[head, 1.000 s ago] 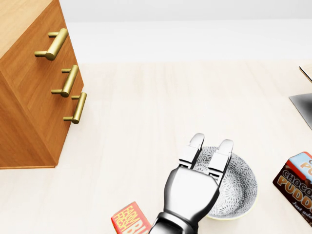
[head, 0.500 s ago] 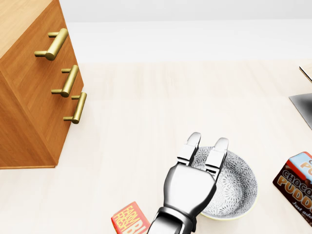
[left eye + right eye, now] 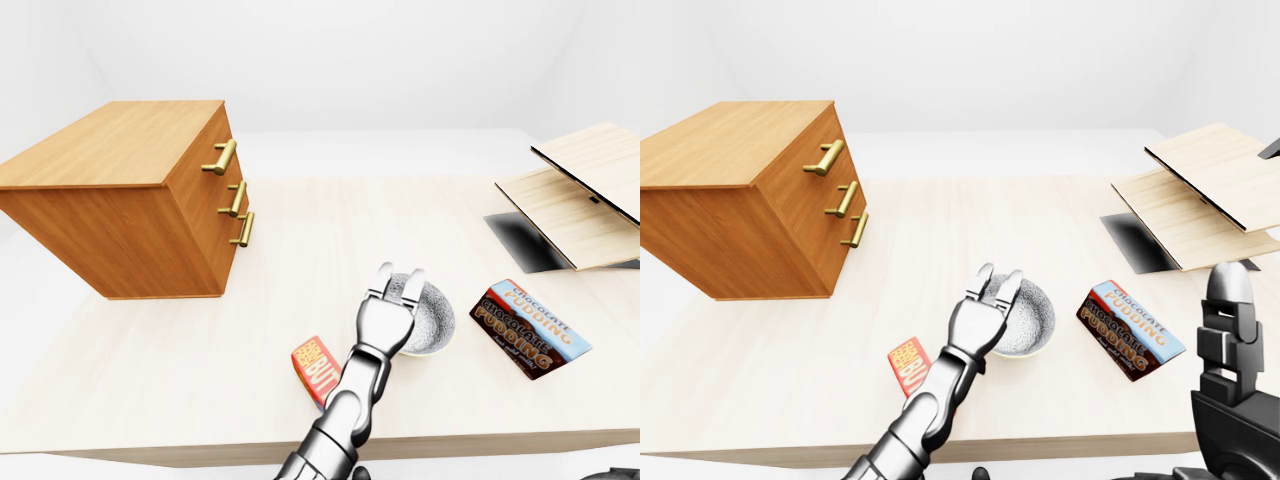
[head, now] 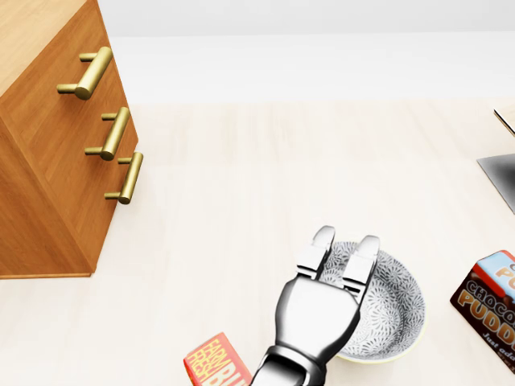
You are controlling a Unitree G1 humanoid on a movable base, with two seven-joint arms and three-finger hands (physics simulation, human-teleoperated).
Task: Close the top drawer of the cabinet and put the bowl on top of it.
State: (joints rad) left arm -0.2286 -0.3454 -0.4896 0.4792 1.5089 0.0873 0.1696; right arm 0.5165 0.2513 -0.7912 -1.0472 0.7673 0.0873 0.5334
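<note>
A wooden cabinet [image 3: 150, 190] stands at the left of the table. Its three drawer fronts sit flush, and the top drawer's brass handle [image 4: 88, 72] is free. The grey patterned bowl [image 4: 394, 305] rests on the table at the bottom centre of the head view. My left hand [image 4: 346, 241] lies over the bowl's left rim. Its fingers [image 4: 322, 245] are stretched straight across the inside and grip nothing I can see. Its thumb is hidden. My right hand [image 3: 1228, 310] stands upright at the bottom right of the right-eye view, apart from everything.
A chocolate pudding box [image 3: 530, 328] lies to the right of the bowl. A small red box [image 4: 213, 362] lies at its left near the table's bottom edge. Light wooden boards [image 3: 580, 190] over a dark slab sit at the far right.
My left hand has slipped slightly down the head view over the bowl, after a small shift left. The bowl and cabinet have not moved.
</note>
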